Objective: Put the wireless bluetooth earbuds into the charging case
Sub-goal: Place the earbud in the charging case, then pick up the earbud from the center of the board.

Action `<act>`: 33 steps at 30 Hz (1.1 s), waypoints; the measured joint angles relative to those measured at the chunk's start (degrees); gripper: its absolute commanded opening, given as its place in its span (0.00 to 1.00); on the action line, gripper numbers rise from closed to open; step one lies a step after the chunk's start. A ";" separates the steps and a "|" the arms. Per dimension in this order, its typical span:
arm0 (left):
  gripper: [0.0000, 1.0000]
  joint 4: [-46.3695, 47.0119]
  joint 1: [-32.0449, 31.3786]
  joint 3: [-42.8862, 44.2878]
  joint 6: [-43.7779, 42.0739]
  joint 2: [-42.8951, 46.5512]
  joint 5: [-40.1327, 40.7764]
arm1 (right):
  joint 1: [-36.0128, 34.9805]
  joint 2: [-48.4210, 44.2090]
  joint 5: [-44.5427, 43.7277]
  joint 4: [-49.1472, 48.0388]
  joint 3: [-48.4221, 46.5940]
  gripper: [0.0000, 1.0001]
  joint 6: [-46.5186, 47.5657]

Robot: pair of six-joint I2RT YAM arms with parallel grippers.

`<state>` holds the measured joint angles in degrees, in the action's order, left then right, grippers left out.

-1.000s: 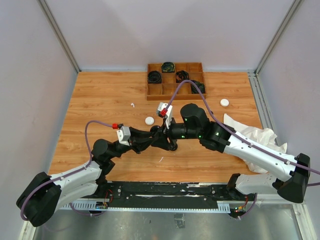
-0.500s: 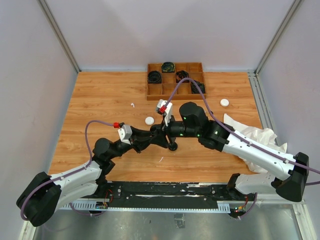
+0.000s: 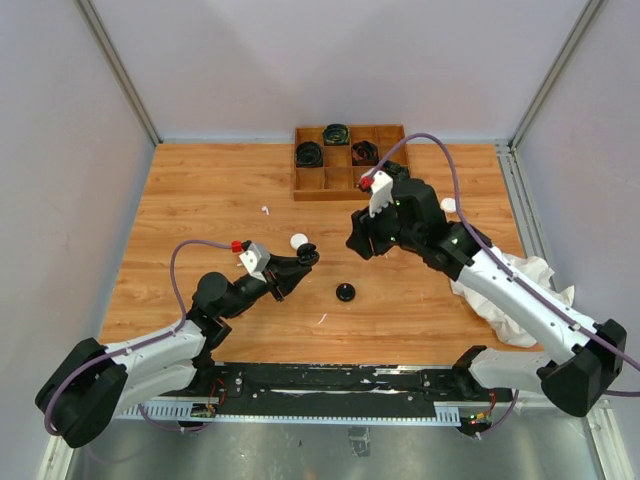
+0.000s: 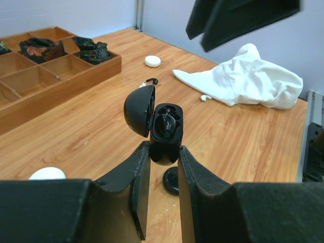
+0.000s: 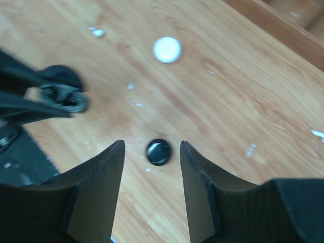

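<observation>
My left gripper (image 4: 164,152) (image 3: 303,257) is shut on a black charging case (image 4: 166,135), held upright above the table with its lid (image 4: 139,110) swung open to the left. A black earbud (image 4: 169,124) appears to sit in the case's well. My right gripper (image 3: 359,242) (image 5: 152,145) hangs open and empty, higher up and to the right of the case. Below it a closed black round case (image 3: 345,292) (image 5: 158,152) (image 4: 172,179) lies on the wood. A white earbud (image 3: 266,211) (image 5: 97,33) lies at the far left, another white earbud (image 4: 205,97) by the cloth.
A wooden divided tray (image 3: 315,190) (image 4: 76,76) with coiled black cables stands at the back. Two white round cases (image 3: 299,241) (image 3: 449,205) lie on the table. A crumpled white cloth (image 3: 505,272) (image 4: 248,81) covers the right side. A small black hooked piece (image 4: 151,81) lies beyond the case.
The right gripper has pulled away from the left one, toward the back right. The left gripper with the case has shifted slightly lower. The black round case now shows uncovered.
</observation>
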<state>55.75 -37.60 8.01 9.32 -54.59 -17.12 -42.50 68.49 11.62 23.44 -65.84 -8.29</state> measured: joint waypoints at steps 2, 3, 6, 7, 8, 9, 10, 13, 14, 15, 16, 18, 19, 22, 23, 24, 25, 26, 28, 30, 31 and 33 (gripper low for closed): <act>0.00 -0.17 0.00 -0.13 -0.44 -0.07 0.33 | 3.93 1.01 -1.05 0.11 0.61 0.49 0.15; 0.00 -0.17 0.00 -0.24 -0.70 -0.07 0.46 | 5.51 1.68 -1.49 0.22 0.94 0.49 0.20; 0.00 -0.11 0.00 -0.92 -1.60 0.00 0.59 | 11.04 5.05 -3.15 0.61 2.21 0.49 0.39; 0.00 -0.09 0.00 -1.22 -1.73 0.00 0.59 | 12.83 6.45 -3.80 0.70 2.56 0.49 0.50; 0.00 -0.04 0.00 -1.66 -1.92 0.00 0.59 | 14.53 7.85 -4.20 0.94 2.78 0.48 0.59; 0.00 -0.02 0.00 -1.95 -2.05 0.00 0.57 | 16.02 9.03 -4.44 1.01 2.84 0.48 0.63; 0.00 -0.04 0.00 -2.16 -2.14 0.00 0.57 | 17.97 10.56 -4.72 0.85 2.86 0.48 0.63; 0.00 0.02 0.00 -2.29 -2.45 0.07 0.35 | 22.88 14.05 -5.68 0.22 2.86 0.46 0.59; 0.00 0.02 0.00 -2.29 -2.49 0.17 0.26 | 24.90 15.63 -5.99 -0.15 2.82 0.45 0.57; 0.00 0.02 0.00 -2.29 -2.54 0.33 0.13 | 26.56 17.18 -6.38 -0.48 2.73 0.44 0.52; 0.00 0.04 0.00 -2.29 -2.56 0.48 0.07 | 27.89 18.56 -6.75 -0.66 2.54 0.43 0.50; 0.00 0.04 0.00 -2.32 -2.62 0.98 -0.09 | 30.56 22.29 -7.69 -0.83 1.53 0.42 0.46; 0.00 0.07 0.00 -2.34 -2.64 1.31 -0.15 | 31.58 24.20 -8.26 -0.87 0.76 0.42 0.48; 0.00 0.07 0.00 -2.36 -2.69 2.03 -0.28 | 33.94 30.05 -9.53 -1.05 -2.36 0.41 0.50; 0.00 0.07 0.00 -2.36 -2.71 2.16 -0.31 | 34.29 31.58 -9.79 -1.14 -3.23 0.41 0.52; 0.00 0.07 0.00 -2.36 -2.73 2.21 -0.33 | 34.64 32.94 -9.90 -1.14 -4.15 0.41 0.50; 0.00 0.07 0.00 -2.36 -2.75 2.23 -0.35 | 34.97 34.10 -10.16 -1.22 -4.92 0.41 0.48; 0.00 0.02 0.00 -2.36 -2.80 2.23 -0.37 | 35.04 35.04 -10.23 -1.31 -5.62 0.41 0.48; 0.00 0.00 0.00 -2.36 -2.86 2.23 -0.48 | 35.15 36.63 -10.49 -1.42 -6.93 0.40 0.37; 0.00 0.00 0.00 -2.36 -2.89 2.23 -0.52 | 35.28 37.92 -10.67 -1.77 -7.91 0.40 0.24; 0.00 0.00 0.00 -2.36 -2.86 2.23 -0.59 | 35.41 38.40 -10.67 -1.95 -8.28 0.39 0.15; 0.00 0.07 0.00 -2.38 -2.89 2.21 -0.79 | 35.80 39.47 -10.67 -2.32 -8.87 0.39 -0.02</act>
<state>55.81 -37.60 5.63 6.44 -52.38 -17.91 -6.70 107.96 0.95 21.12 -74.72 -8.32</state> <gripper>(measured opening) 0.288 0.395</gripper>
